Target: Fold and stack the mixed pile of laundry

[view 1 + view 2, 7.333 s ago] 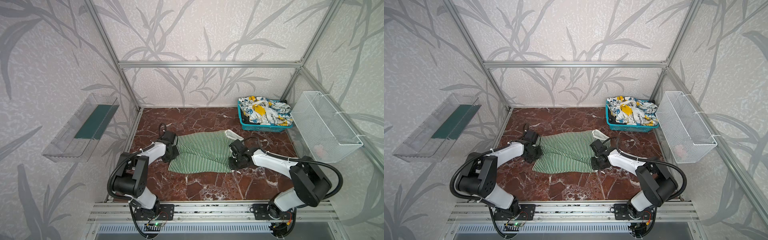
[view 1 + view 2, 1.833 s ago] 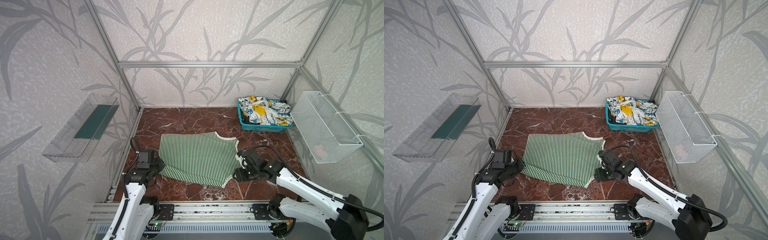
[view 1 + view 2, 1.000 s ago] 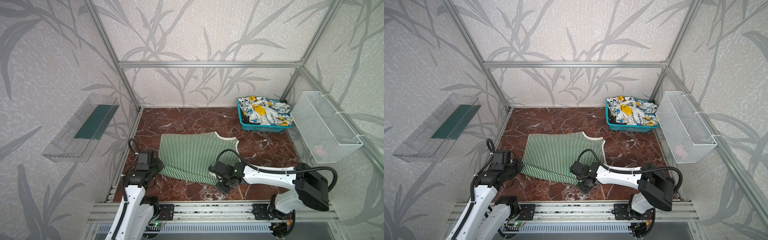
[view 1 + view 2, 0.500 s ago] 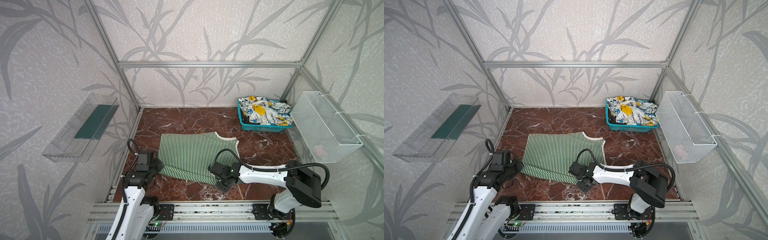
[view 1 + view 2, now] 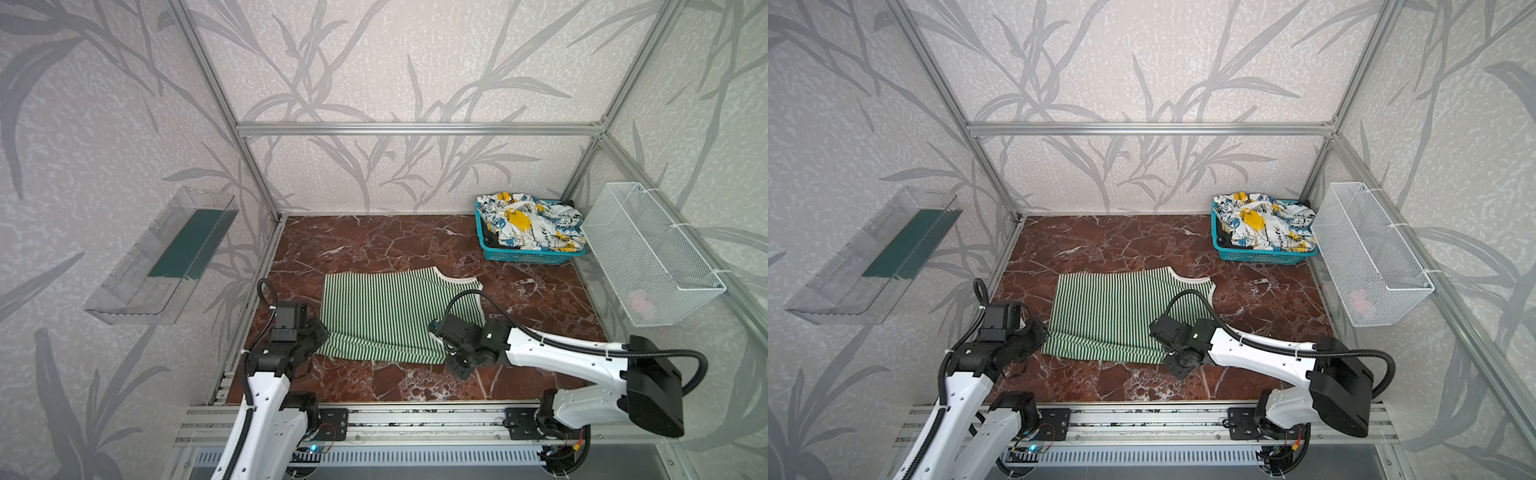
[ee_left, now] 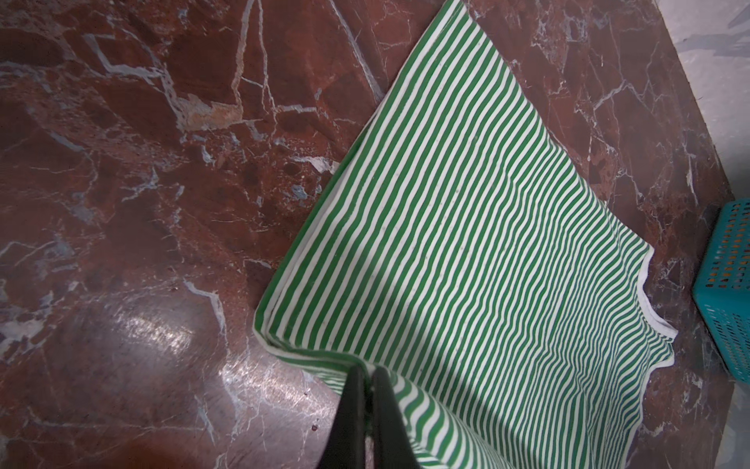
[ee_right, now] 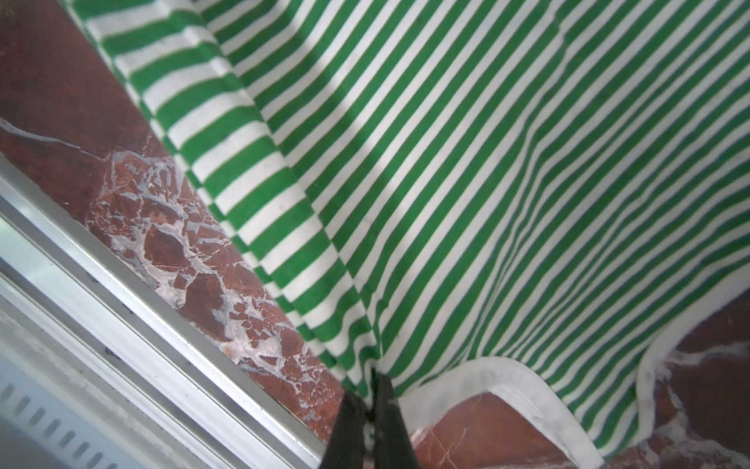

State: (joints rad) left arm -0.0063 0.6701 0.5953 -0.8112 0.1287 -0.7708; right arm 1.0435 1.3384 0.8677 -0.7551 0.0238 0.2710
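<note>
Green-and-white striped garment [image 5: 390, 316] lies spread mostly flat on the glossy red-brown marble tabletop [image 5: 386, 243], centre-front in both top views. It is thin knit with narrow stripes, and white ribbed trim runs round a curved neck cut-out at its right end. A second layer shows along the near edge. Left gripper [image 6: 367, 371] is clenched on the garment's near-left corner, its black fingers pinching a raised wavy fold of cloth. Right gripper [image 7: 373, 381] is clamped on the near-right corner just beside the white trim, the cloth puckering into the pinch. Both grippers sit low near the table's front edge with the garment between them. Rest of the pile: the white garment with blue, yellow and black print [image 5: 530, 226] is crumpled and heaped in the teal plastic lattice basket [image 5: 523, 257] at the back-right corner. A bit of black cloth [image 5: 491, 237] shows under it at the basket's left side. A small pinkish item [image 5: 638, 298] sits in the white wire mesh basket [image 5: 665, 266] hung on the right wall. A clear plastic tray [image 5: 124, 291] with a dark green liner hangs on the left wall.
</note>
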